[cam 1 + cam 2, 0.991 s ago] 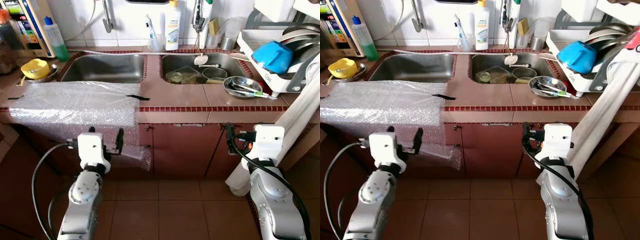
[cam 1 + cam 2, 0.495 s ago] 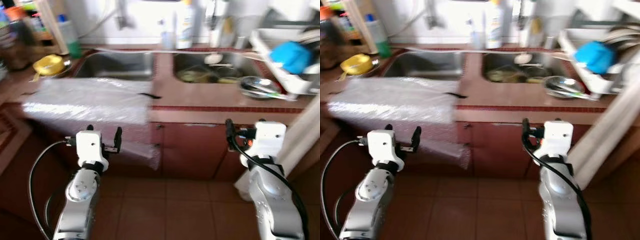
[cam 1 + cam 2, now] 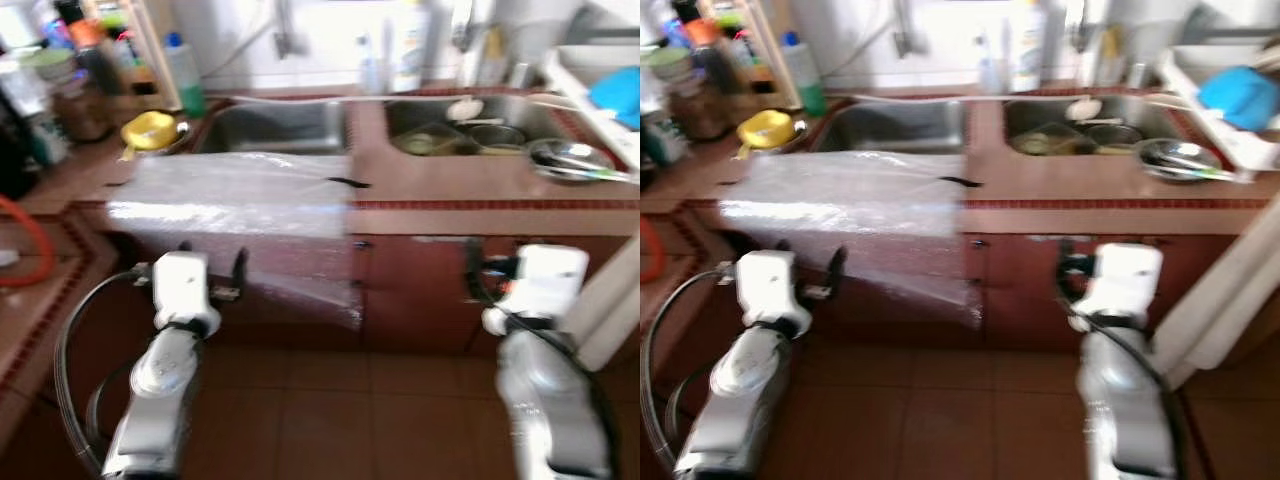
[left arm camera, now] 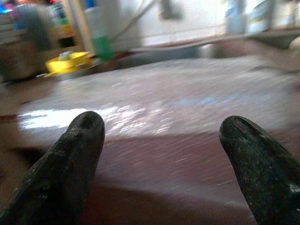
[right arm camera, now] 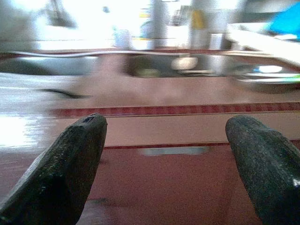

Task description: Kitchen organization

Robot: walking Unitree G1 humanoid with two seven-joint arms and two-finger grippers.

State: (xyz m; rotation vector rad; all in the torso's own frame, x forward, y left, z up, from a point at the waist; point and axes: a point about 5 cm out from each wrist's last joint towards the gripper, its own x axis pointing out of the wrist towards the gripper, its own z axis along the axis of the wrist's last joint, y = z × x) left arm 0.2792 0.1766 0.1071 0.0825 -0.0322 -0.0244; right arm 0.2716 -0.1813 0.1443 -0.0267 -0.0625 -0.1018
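Note:
A sheet of bubble wrap lies over the counter's left part and hangs down past the front edge. Behind it is the left sink; the right sink holds several dishes. A steel bowl with utensils sits on the counter to the right. My left gripper hangs open below the counter edge, facing the hanging wrap, nothing between its fingers. My right gripper is open too, low before the cupboard door.
A yellow container and a green bottle stand at the counter's left, by a shelf of bottles. A dish rack with a blue item is far right. A white roll leans at the right. An orange hose lies left.
The whole picture has slid to the right and blurred, so the camera has turned left. Both arms keep their low pose, grippers open as before.

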